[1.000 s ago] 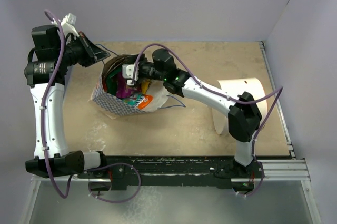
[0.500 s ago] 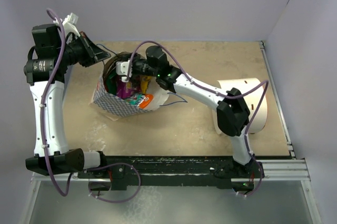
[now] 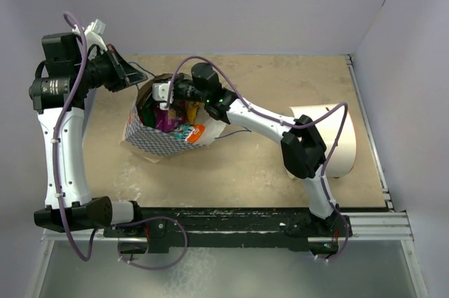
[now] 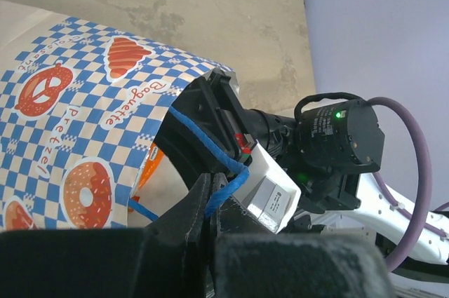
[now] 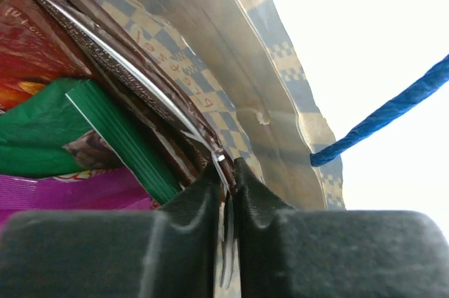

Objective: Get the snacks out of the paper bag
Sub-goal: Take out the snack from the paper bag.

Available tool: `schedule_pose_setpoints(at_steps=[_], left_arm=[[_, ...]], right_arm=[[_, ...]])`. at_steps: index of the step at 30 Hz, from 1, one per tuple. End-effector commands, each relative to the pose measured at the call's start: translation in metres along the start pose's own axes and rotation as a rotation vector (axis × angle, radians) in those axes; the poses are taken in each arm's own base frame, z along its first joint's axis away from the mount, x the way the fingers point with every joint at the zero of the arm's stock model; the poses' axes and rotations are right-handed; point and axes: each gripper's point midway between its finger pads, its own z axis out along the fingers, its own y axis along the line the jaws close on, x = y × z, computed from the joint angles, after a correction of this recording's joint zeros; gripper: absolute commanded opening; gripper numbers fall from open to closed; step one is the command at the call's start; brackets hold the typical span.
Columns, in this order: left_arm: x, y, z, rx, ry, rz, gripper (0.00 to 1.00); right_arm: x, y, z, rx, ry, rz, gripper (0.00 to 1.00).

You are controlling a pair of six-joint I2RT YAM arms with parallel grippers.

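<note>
Inside the mouth of the paper bag point(image 3: 158, 140), the right gripper point(image 5: 226, 172) has its fingers pinched together on the thin edge of a dark brown packet point(image 5: 151, 112). A green packet point(image 5: 35, 137) and a magenta packet point(image 5: 77, 193) lie just left of its fingertips. The left gripper point(image 4: 208, 184) is clamped tight on the blue string handle point(image 4: 210, 145), with the checked bag just beside it.

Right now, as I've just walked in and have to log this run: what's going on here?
The left hand is shut on the blue string handle of the checked paper bag, holding its mouth up. The right hand reaches inside the bag, fingers pinched on the edge of a dark brown packet. A green packet and a magenta packet lie beside it inside; nothing is out yet.
</note>
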Motion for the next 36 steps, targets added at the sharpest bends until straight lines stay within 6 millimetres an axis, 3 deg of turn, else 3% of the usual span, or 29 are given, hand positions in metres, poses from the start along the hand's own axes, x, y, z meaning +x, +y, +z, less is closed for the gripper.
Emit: schedule_pose_setpoints(at_steps=[1, 2, 7, 12, 18, 23, 31, 36], left_arm=[[-0.008, -0.024, -0.024, 0.02, -0.072, 0.064, 0.0], [-0.008, -0.023, -0.026, 0.008, -0.08, 0.061, 0.0], [-0.016, -0.001, -0.034, -0.156, -0.153, -0.007, 0.0], [-0.026, 0.021, -0.048, -0.318, -0.232, -0.047, 0.0], [-0.018, 0.037, -0.058, -0.406, -0.267, -0.105, 0.0], [-0.008, 0.046, -0.078, -0.491, -0.316, -0.12, 0.0], [0.013, 0.069, -0.105, -0.64, -0.344, -0.129, 0.0], [0.024, 0.072, -0.113, -0.659, -0.349, -0.125, 0.0]], right_arm=[[-0.036, -0.053, -0.009, 0.134, -0.073, -0.041, 0.04], [-0.04, -0.056, -0.011, 0.145, -0.077, -0.03, 0.0], [-0.06, -0.076, -0.03, 0.238, -0.102, 0.055, 0.0], [-0.095, -0.1, -0.05, 0.306, -0.185, 0.161, 0.0], [-0.128, -0.131, -0.072, 0.401, -0.254, 0.27, 0.0], [-0.155, -0.154, -0.092, 0.435, -0.288, 0.335, 0.0], [-0.218, -0.202, -0.15, 0.531, -0.326, 0.378, 0.0], [-0.228, -0.219, -0.191, 0.624, -0.261, 0.397, 0.0]])
